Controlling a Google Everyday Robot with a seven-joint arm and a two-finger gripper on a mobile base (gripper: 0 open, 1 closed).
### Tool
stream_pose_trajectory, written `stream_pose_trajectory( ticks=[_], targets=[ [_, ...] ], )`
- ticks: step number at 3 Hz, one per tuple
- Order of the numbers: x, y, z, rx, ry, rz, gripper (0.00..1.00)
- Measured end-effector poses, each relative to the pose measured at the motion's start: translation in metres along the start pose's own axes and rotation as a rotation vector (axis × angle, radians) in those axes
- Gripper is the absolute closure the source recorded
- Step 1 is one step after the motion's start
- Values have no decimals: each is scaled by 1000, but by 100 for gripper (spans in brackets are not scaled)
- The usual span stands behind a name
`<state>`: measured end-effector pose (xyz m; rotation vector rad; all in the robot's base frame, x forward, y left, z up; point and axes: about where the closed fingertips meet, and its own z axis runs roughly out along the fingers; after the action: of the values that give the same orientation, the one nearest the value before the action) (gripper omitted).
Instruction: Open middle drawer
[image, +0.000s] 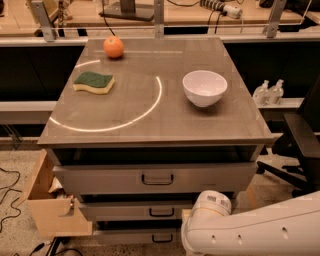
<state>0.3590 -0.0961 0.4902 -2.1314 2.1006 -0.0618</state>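
The middle drawer (125, 210), second below the tabletop (150, 120), sits shut with its handle (161, 212) untouched, so the whole pull remains, while the arm's white wrist (210, 205) just beside it hides the gripper, its opening impossible to tell

White arm (250, 227) crowds the middle drawer (120, 210) front's right; hand out of sight.

At 5 o'clock the white arm (260, 227) is covering the middle drawer (120, 210)'s right end; its end effector is lying out of sight, behind it or past the bottom edge.
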Motion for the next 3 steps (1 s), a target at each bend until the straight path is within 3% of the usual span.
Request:
stream_pose_trajectory(
  ticks=[3],
  targets=[
    [-57,-11,45,-29,-106,-67,0]
  ],
)
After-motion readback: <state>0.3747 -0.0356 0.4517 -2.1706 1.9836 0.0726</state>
